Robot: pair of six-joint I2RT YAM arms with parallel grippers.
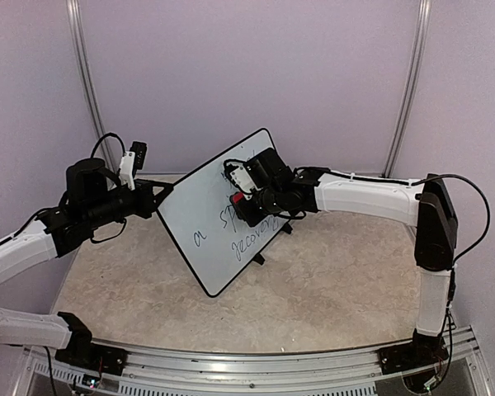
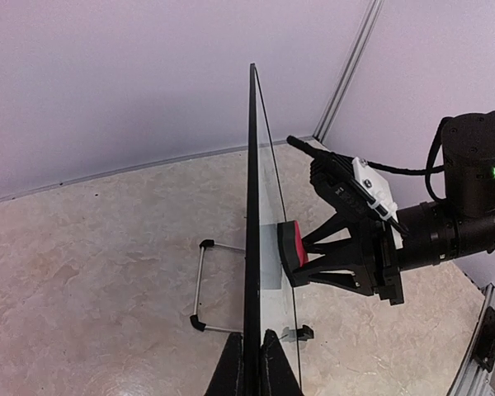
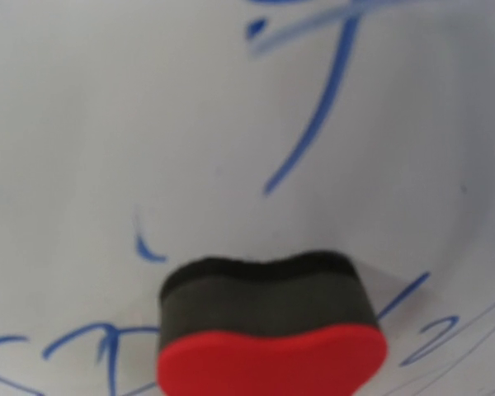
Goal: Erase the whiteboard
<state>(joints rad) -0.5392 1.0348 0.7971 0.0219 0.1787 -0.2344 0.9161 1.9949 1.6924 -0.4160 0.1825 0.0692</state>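
Whiteboard (image 1: pixel 206 223) is being held upright on edge over the table (image 1: pixel 338 289), angled across its left-centre. Whether its lower corner is touching the surface cannot be told. The board's near edge is being clamped by the left gripper (image 2: pixel 252 371), jaws drawn together on the rim. Eraser (image 2: pixel 292 250), red-backed with a dark pad, is being gripped in the right gripper (image 1: pixel 247 204) and pressed pad-first against the written face, about mid-board. Blue handwriting (image 3: pixel 313 124) is being displayed above and beside the eraser. A wire leg (image 2: pixel 200 285) is being seen on the board's back side.
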